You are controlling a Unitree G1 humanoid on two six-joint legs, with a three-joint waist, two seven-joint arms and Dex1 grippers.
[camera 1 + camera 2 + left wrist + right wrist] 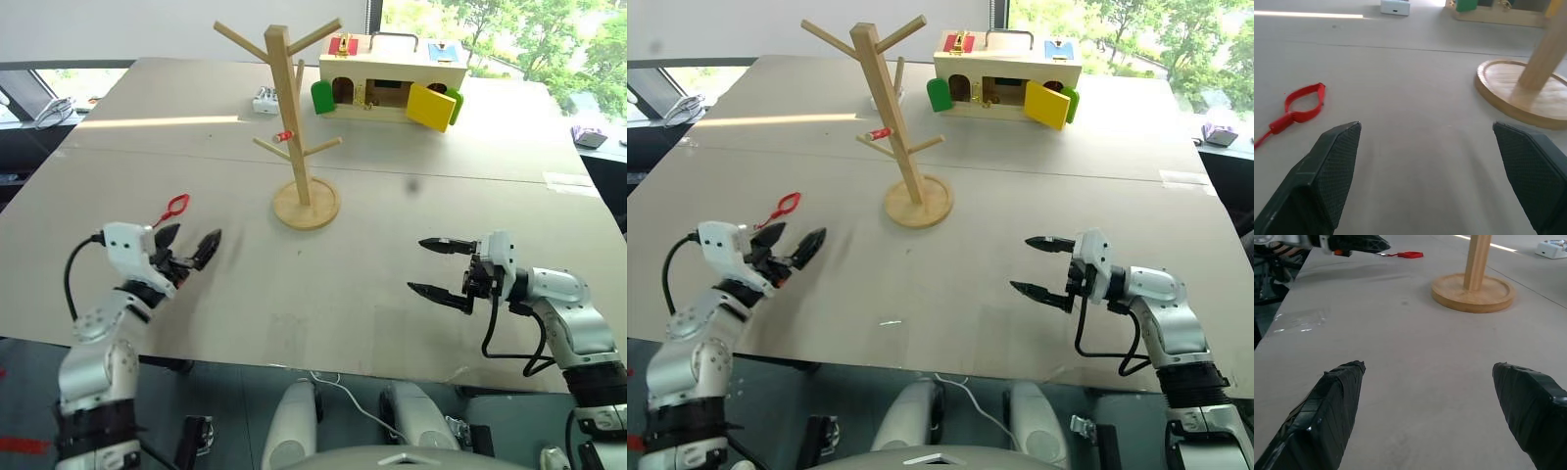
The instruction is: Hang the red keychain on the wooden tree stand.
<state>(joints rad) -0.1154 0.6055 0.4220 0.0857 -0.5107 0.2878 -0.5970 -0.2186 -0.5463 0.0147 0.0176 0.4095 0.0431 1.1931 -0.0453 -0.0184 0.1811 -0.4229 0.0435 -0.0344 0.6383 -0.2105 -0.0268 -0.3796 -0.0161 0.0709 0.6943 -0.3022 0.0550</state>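
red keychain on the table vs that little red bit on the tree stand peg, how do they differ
The red keychain lies flat on the table, near the left gripper; the small red piece sits up on a lower peg of the wooden tree stand. The keychain is the larger and forms an open loop; the piece on the peg is a short stub. Both are red.

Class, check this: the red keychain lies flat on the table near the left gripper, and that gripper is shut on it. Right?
Not quite. The red keychain does lie on the table near the left gripper, but that gripper is open and holds nothing, as the left wrist view shows.
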